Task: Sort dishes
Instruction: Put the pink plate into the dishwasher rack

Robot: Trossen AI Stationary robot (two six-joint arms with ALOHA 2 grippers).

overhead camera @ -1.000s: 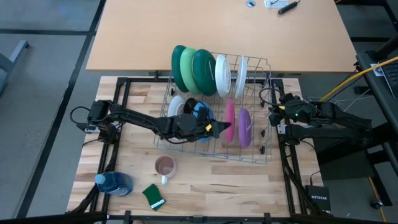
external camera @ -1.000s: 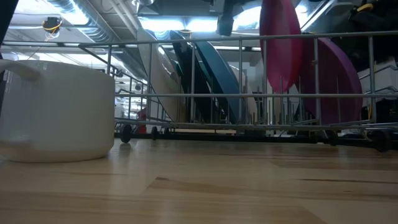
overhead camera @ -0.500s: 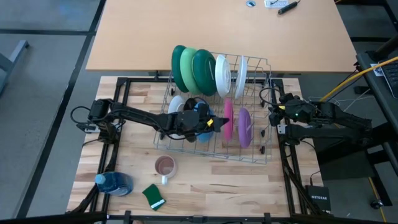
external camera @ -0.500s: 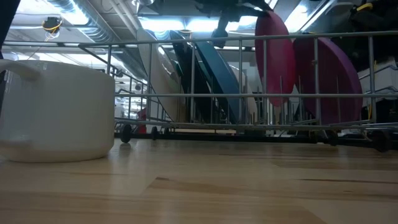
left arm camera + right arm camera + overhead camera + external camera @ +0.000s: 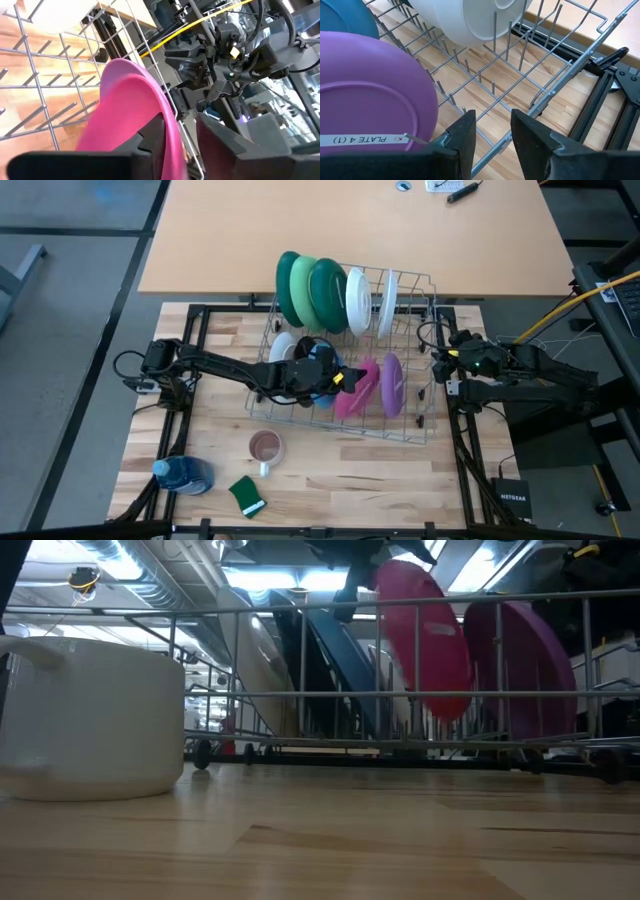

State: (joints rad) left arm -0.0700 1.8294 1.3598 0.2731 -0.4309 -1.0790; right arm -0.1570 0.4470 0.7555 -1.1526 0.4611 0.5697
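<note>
My left gripper (image 5: pixel 340 379) sits over the rack (image 5: pixel 425 425) with its fingers (image 5: pixel 150 137) parted narrowly either side of the pink plate's (image 5: pixel 353 393) rim — straddling it, though I can't tell whether they grip. The plate stands on edge directly beneath the gripper, between the blue plate (image 5: pixel 345 660) and the purple plate (image 5: pixel 392 383), tilted so its top leans toward the blue one. Its face looks toward the purple plate; its long axis runs front to back across the rack. My right gripper (image 5: pixel 445 365) waits open at the rack's right edge — the left is nearer, so I judge it should do the seating.
</note>
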